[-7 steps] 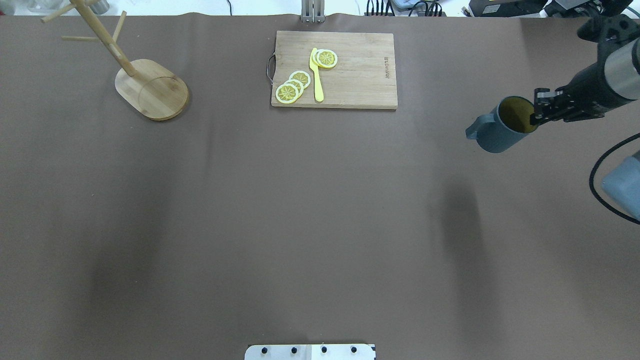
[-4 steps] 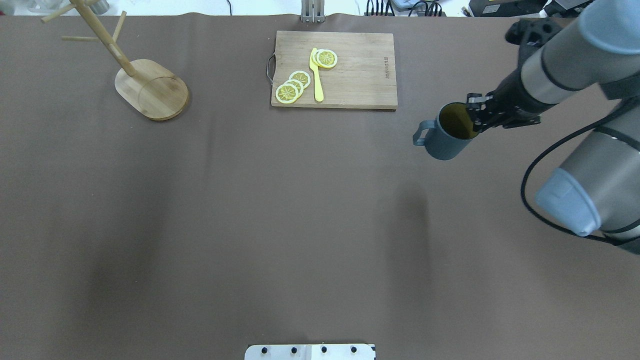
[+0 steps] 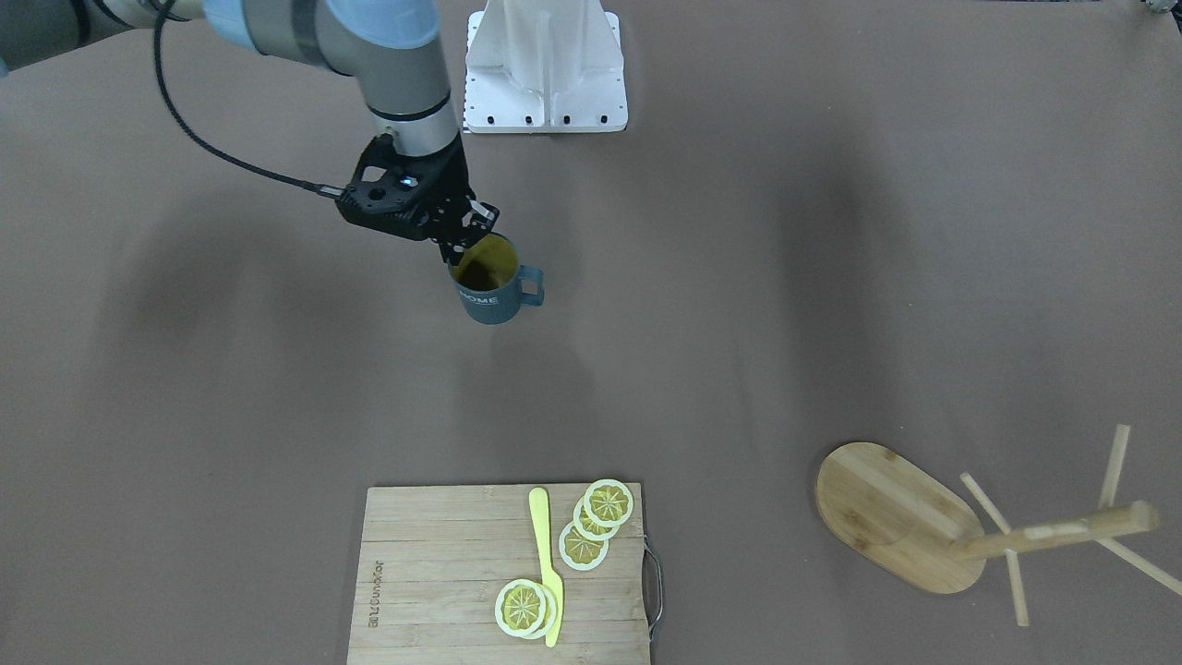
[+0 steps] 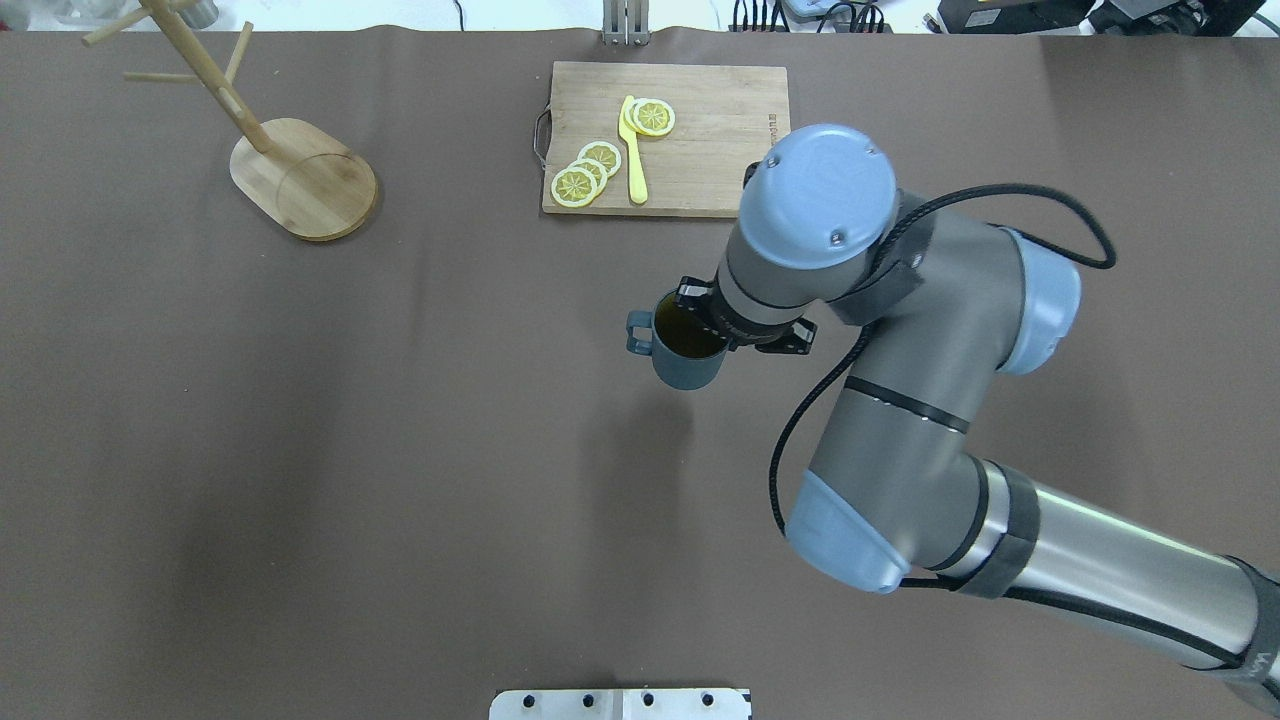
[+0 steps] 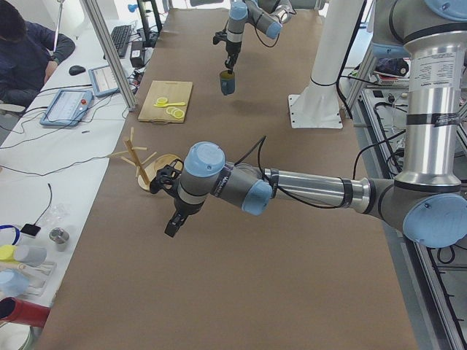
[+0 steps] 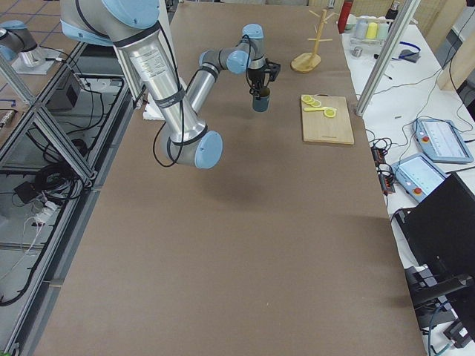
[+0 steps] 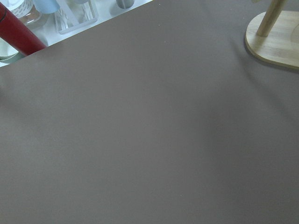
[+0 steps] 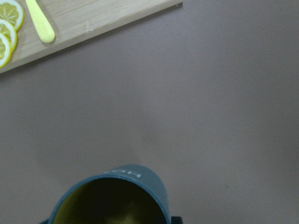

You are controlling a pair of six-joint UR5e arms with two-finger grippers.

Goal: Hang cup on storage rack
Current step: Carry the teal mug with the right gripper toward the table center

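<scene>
From across the table, my right gripper (image 3: 459, 242) is pinched shut on the rim of the dark blue-grey ceramic mug (image 3: 485, 301) with its olive-yellow inside and white "HOME" lettering, gripping the side opposite the loop handle; the mug hangs upright, and its offset shadow suggests it is clear of the matte brown table cover (image 3: 785, 277). The handle points toward the light bamboo mug tree (image 3: 886, 508), which stands well apart, off toward my left side and the far edge, beyond the rectangular slatted wooden cutting board (image 3: 434, 554) with its lemon slices (image 3: 608, 503) and yellow knife (image 3: 547, 554). From overhead my wrist hides the fingers, but the mug's mouth faces up and its handle leads on the line toward the tree's oval flat base, round post and thin angled pegs. From the left end, my left gripper (image 5: 174, 224) hangs near the tree, much nearer it than the right; whether it is open I cannot tell. From the right end the mug hangs small beneath my wrist. My left wrist camera shows mostly cover and the smooth base edge, and my right one looks down past the mug's rim. I judge that a short carry remains, ending with the mug set down and released near the middle of the table
</scene>
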